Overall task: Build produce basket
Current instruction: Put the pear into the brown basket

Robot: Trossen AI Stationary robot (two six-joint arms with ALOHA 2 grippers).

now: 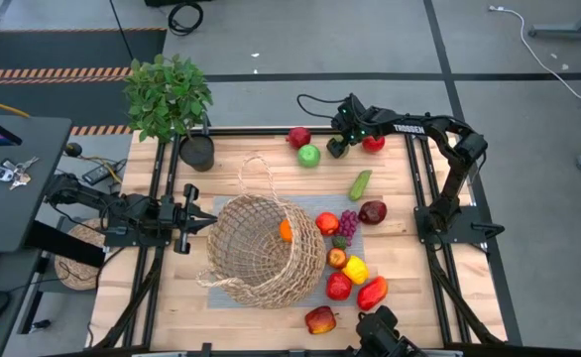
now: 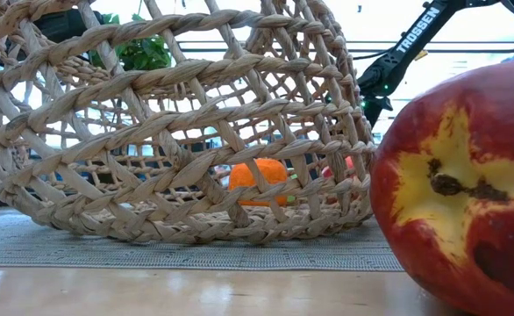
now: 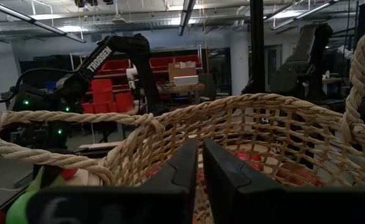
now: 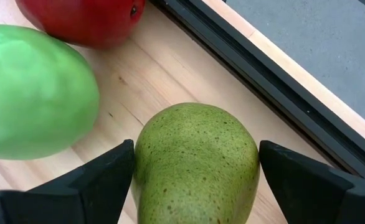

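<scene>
While the left claw (image 3: 199, 155) waits closed at the left rim of the basket (image 1: 259, 253), with nothing that I can see between its fingers, the work is at the far edge of the table (image 1: 261, 327).

There the right claw (image 1: 338, 147) stands wide around a green pear (image 4: 195, 155). Its two fingers lie against the pear's sides, so I judge that it has hold of it, though the pear is low by the wood and not lifted. The pear's long axis runs back toward the wrist, between the fingers and across the line on which they close, which is good for a grip on the thick part.

From this claw the basket lies well apart, toward the front of the table and to the robot's left, on a grey mat (image 1: 211, 283). It leans on its side. The right arm is the nearer one to the pear; the left arm is the nearer one to the basket.

I count one basket, with one orange (image 1: 286, 230) inside it. At the far edge, beside the pear, are two red fruits and one green apple (image 1: 308, 155). In the middle lies one long green vegetable (image 1: 360, 184). To the right of the basket I count one bunch of grapes (image 1: 347, 223), one yellow piece and about seven red or red-yellow ones.
</scene>
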